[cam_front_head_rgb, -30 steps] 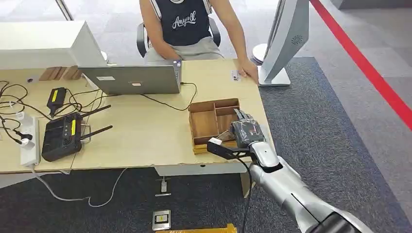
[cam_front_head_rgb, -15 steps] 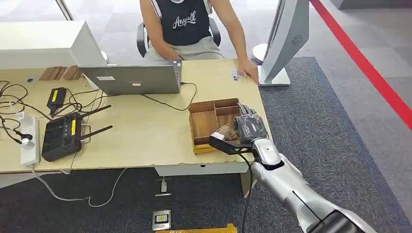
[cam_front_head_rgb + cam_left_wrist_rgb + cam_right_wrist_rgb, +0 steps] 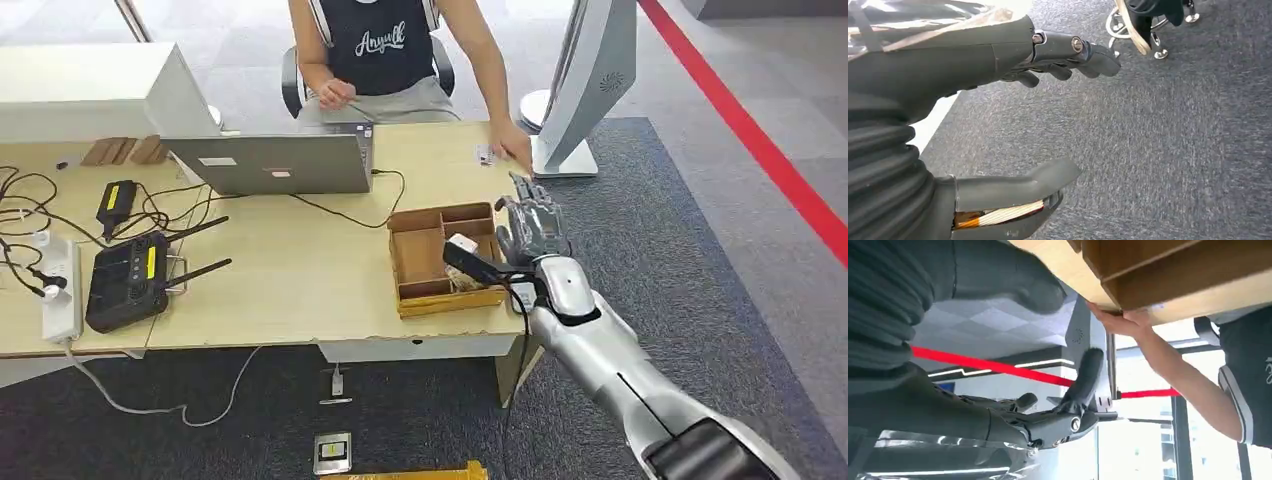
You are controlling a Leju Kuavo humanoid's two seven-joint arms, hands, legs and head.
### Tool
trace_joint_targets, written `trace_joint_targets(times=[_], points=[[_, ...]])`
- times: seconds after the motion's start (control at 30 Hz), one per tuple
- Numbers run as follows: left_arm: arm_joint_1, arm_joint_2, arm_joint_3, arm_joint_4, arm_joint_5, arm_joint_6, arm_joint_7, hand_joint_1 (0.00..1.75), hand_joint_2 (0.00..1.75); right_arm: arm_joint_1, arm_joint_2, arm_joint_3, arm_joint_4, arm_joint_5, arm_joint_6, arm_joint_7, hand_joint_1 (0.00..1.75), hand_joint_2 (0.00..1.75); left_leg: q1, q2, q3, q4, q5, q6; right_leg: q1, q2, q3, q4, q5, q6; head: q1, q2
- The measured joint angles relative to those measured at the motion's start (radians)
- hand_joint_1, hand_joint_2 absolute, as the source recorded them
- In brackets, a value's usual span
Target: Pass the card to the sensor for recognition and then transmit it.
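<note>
Hovering right hand (image 3: 531, 226), fingers spread and holding nothing, beside partitioned wooden tray (image 3: 420, 252); no card visibly picked, so sensing and handing apparently remaining.

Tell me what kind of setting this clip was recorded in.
Probably an office or lab test area: a light wooden desk with a grey laptop, grey carpet-tile floor, and a tall white kiosk stand beside a seated person.
</note>
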Motion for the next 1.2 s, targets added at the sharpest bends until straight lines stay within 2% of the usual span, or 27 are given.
trace_joint_targets(times=[0.13, 0.3, 0.37, 0.57, 0.7, 0.93, 1.07, 1.2], points=[[0.000, 0.000, 0.000, 0.000, 0.000, 0.000, 0.000, 0.00, 1.75, 0.001, 0.000, -0.005, -0.016, -0.020, -0.030, -0.003, 0.00, 1.75, 0.000, 0.000, 0.000, 0.000, 0.000, 0.000, 0.000, 0.000, 0.000, 0.000, 0.000, 0.000, 0.000, 0.000], [0.000, 0.000, 0.000, 0.000, 0.003, 0.000, 0.000, 0.00, 1.75, 0.003, 0.000, -0.023, -0.043, -0.181, -0.052, -0.090, 0.00, 1.75, 0.000, 0.000, 0.000, 0.000, 0.000, 0.000, 0.000, 0.000, 0.000, 0.000, 0.000, 0.000, 0.000, 0.000], [0.000, 0.000, 0.000, 0.000, 0.002, 0.000, -0.005, 0.00, 1.75, 0.007, 0.000, -0.024, -0.058, -0.229, -0.012, -0.118, 0.00, 1.75, 0.000, 0.000, 0.000, 0.000, 0.000, 0.000, 0.000, 0.000, 0.000, 0.000, 0.000, 0.000, 0.000, 0.000], [0.000, 0.000, 0.000, 0.000, 0.001, 0.000, -0.015, 0.00, 1.75, 0.019, 0.000, -0.019, -0.075, -0.257, 0.086, -0.152, 0.00, 1.75, 0.000, 0.000, 0.000, 0.000, 0.000, 0.000, 0.000, 0.000, 0.000, 0.000, 0.000, 0.000, 0.000, 0.000], [0.000, 0.000, 0.000, 0.000, 0.000, 0.000, -0.015, 0.00, 1.75, 0.026, 0.000, -0.011, -0.076, -0.283, 0.210, -0.182, 0.00, 1.75, 0.000, 0.000, 0.000, 0.000, 0.000, 0.000, 0.000, 0.000, 0.000, 0.000, 0.000, 0.000, 0.000, 0.000], [-0.001, 0.001, 0.000, 0.000, 0.000, 0.000, 0.003, 0.00, 1.75, 0.066, -0.015, 0.031, -0.115, -0.336, 0.435, -0.182, 0.00, 1.75, 0.000, 0.000, 0.000, 0.000, 0.000, 0.000, 0.000, 0.000, 0.000, 0.000, 0.000, 0.000, 0.000, 0.000], [-0.001, 0.002, 0.000, 0.000, 0.000, 0.000, 0.021, 0.00, 1.75, 0.101, -0.024, 0.063, -0.152, -0.349, 0.484, -0.153, 0.00, 1.75, 0.000, 0.000, 0.000, 0.000, 0.000, 0.000, 0.000, 0.000, 0.000, 0.000, 0.000, 0.000, 0.000, 0.000], [-0.001, 0.002, 0.000, 0.000, 0.000, 0.000, 0.027, 0.00, 1.75, 0.114, -0.032, 0.089, -0.186, -0.349, 0.497, -0.137, 0.00, 1.75, 0.000, 0.000, 0.000, 0.000, 0.000, 0.000, 0.000, 0.000, 0.000, 0.000, 0.000, 0.000, 0.000, 0.000]])
